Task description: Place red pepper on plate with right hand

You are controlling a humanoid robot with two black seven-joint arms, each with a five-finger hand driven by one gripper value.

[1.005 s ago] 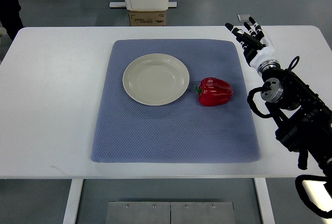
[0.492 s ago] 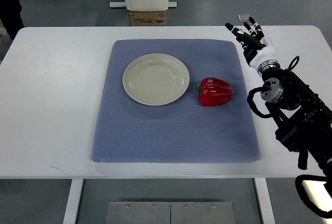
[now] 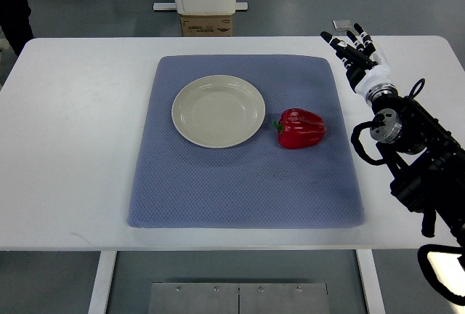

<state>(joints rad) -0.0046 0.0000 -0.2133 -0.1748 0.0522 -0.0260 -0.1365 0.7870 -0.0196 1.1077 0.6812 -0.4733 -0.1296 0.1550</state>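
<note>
The right hand (image 3: 356,52) is holding nothing, fingers spread, at 2 o'clock from the red pepper (image 3: 300,128), which is lying at 3 o'clock from the plate (image 3: 218,110).

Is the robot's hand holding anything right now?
No. The right hand is open over the white table, holding nothing. The red pepper lies untouched on the blue mat, beside the plate.

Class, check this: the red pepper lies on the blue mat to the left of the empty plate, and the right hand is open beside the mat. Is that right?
Not quite. The top view shows the red pepper to the right of the plate, not the left. The rest holds: both lie on the blue mat, and the right hand is open beside it.
</note>
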